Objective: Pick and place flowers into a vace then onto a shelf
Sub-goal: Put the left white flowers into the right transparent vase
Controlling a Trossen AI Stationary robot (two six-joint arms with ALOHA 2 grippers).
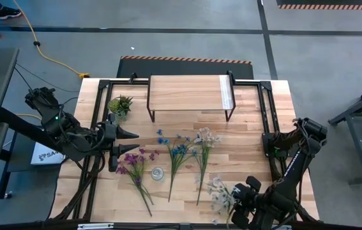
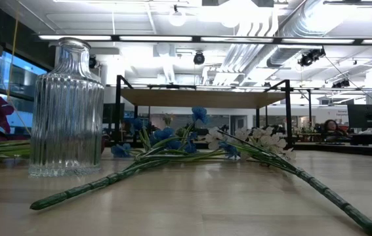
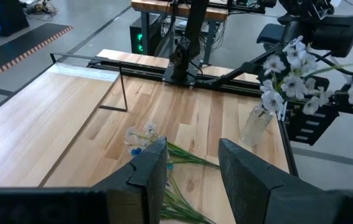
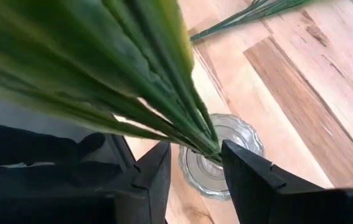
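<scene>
Two clear ribbed glass vases stand on the wood-plank tabletop. There are four artificial flower sprays. Three lie flat: the purple spray just left of the left vase, then the blue spray and the pale pink-white spray to its right. The fourth, a white spray, is off the table, well right of the left vase, its green stems clamped in the right gripper. The left gripper hovers left of the vases, fingers spread and empty. Beyond the vases stand one light wood shelf on black legs and one small green potted plant.
</scene>
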